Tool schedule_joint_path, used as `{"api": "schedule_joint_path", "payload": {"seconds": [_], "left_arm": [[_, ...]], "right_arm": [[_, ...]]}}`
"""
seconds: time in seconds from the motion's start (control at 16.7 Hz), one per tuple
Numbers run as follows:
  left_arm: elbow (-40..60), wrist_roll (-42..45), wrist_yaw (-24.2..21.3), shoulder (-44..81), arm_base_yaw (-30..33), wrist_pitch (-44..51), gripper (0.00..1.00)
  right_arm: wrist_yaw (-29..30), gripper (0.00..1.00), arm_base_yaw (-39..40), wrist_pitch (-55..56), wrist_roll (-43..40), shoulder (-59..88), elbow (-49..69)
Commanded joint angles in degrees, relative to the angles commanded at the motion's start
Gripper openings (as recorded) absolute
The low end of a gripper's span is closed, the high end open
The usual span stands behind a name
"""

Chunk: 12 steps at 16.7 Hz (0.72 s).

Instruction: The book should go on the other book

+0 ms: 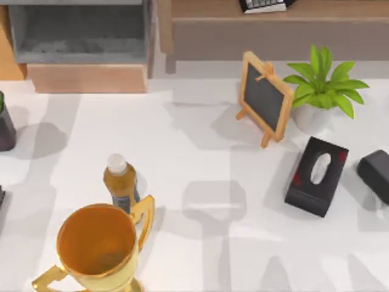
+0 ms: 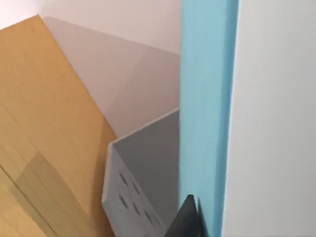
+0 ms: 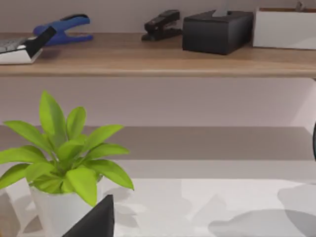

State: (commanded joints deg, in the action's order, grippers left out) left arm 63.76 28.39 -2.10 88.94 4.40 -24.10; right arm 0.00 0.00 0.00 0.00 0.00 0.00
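left pincer (image 2: 190, 217) | hard against a blue book (image 2: 207, 98), its long axis running away from the wrist | grip: cannot tell | right pincer: cannot tell

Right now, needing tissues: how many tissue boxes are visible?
2: a tissue box on the table's right side, another tissue box on the shelf. More may be hidden.
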Motion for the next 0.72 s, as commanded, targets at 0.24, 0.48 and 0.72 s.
{"api": "schedule_joint_path", "payload": {"seconds": [0.24,0.48,0.72], "left_arm": [[-7.3,13.89,-5.78,-10.05,-4.51,3.9,0.0],[-13.67,27.96,-12.19,-16.72,-10.46,7.67,0.0],[-20.62,42.0,-19.03,-21.63,-17.2,10.99,0.0]], "right_arm": [[0.0,1.0,0.0,0.0,0.0,0.0,0.0],[0.0,1.0,0.0,0.0,0.0,0.0,0.0],[0.0,1.0,0.0,0.0,0.0,0.0,0.0]]}}
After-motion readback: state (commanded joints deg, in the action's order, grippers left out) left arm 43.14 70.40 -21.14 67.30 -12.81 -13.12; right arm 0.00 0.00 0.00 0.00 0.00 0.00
